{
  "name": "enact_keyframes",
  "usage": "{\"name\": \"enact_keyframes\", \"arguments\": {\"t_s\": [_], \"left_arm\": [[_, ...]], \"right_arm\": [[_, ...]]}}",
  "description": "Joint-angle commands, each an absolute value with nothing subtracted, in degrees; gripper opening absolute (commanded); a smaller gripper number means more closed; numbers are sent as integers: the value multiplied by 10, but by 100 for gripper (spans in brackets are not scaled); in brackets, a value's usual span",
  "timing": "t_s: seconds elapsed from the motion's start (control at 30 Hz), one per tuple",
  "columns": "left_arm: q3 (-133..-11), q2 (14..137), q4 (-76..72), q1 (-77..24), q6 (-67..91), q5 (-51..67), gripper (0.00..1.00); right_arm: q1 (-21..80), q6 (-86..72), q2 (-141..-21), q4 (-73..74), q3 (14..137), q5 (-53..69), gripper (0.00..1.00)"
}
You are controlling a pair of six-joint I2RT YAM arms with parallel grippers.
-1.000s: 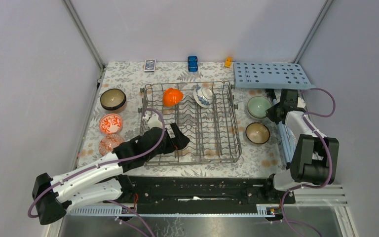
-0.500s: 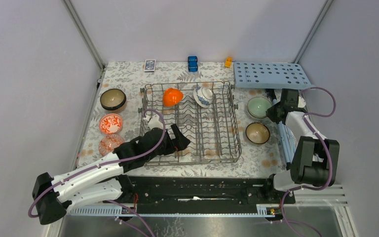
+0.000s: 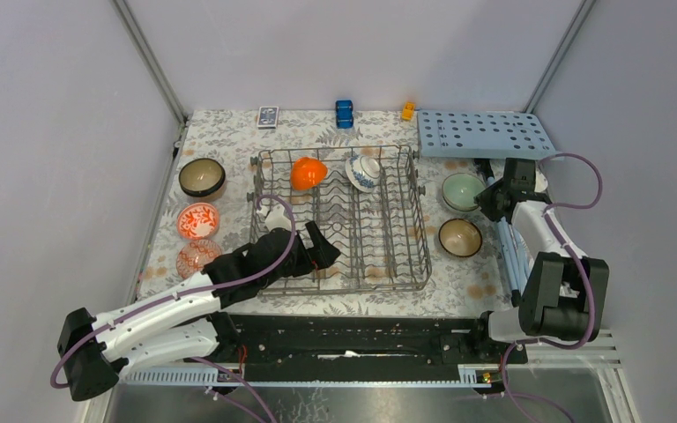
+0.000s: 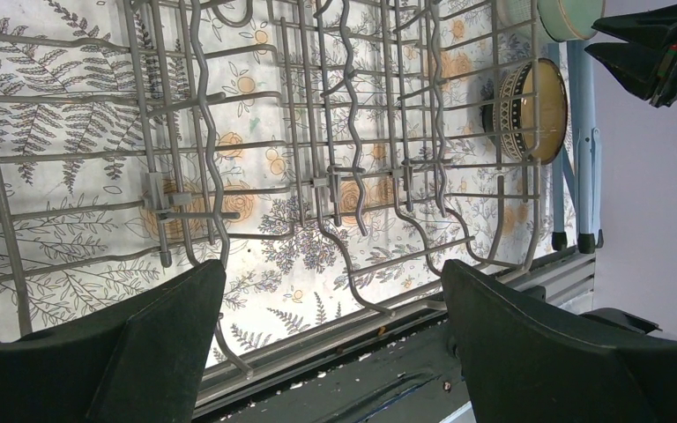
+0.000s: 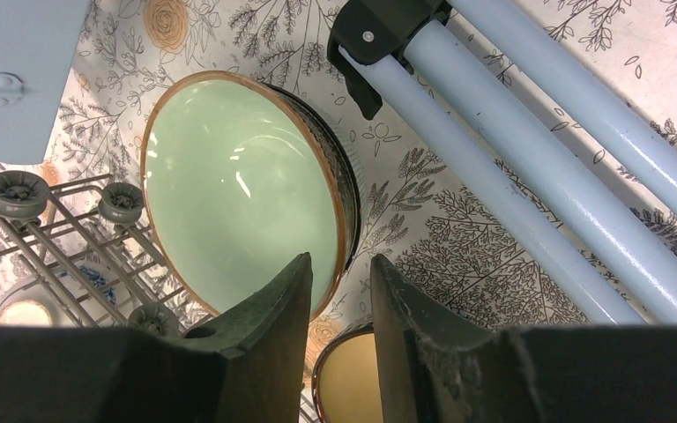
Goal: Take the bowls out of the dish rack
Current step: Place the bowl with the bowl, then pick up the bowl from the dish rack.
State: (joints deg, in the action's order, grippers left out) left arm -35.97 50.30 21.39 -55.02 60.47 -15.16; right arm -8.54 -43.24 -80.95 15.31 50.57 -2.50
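Note:
The grey wire dish rack (image 3: 419, 231) stands mid-table with an orange bowl (image 3: 308, 173) and a blue-and-white bowl (image 3: 363, 170) on edge at its far end. Right of it a pale green bowl (image 3: 461, 190) and a brown bowl (image 3: 460, 237) rest upright on the cloth. My right gripper (image 5: 341, 257) is at the green bowl (image 5: 229, 185), its jaws slightly apart; one finger is over the bowl's inside and the other is outside the rim. My left gripper (image 4: 333, 269) hangs wide open over the rack's (image 4: 160, 189) near end, holding nothing.
Three more bowls stand left of the rack: a dark one (image 3: 202, 177) and two red-and-white ones (image 3: 197, 220), (image 3: 196, 258). A light-blue perforated board (image 3: 485, 134) lies at the back right, and light-blue tubes (image 5: 511, 176) run beside the green bowl. Small items (image 3: 344, 113) line the far edge.
The right gripper's jaws have parted at the pale green bowl's rim, and the bowl now rests on the cloth. The left arm has not moved.

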Motion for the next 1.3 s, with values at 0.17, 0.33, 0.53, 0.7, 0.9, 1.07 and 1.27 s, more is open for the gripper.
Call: {"name": "enact_keyframes", "arguments": {"t_s": [0.17, 0.33, 0.53, 0.7, 0.9, 1.07, 1.27], "left_arm": [[-357, 493, 190, -548, 612, -143, 97], [-356, 492, 191, -548, 612, -141, 97], [-357, 490, 194, -548, 613, -142, 97], [-357, 494, 194, -548, 614, -141, 97], [-357, 495, 194, -548, 613, -141, 97], [-358, 494, 195, -548, 611, -140, 96], [-363, 496, 197, -548, 603, -145, 97]], "right_arm": [[-86, -414, -778, 173, 529, -32, 25], [-86, -411, -791, 173, 525, -35, 26], [-86, -413, -800, 164, 523, -31, 22], [-86, -411, -808, 163, 525, -31, 17], [-86, -409, -813, 162, 522, -31, 15], [-87, -409, -807, 164, 524, -30, 17], [-86, -400, -759, 187, 549, -22, 46]]}}
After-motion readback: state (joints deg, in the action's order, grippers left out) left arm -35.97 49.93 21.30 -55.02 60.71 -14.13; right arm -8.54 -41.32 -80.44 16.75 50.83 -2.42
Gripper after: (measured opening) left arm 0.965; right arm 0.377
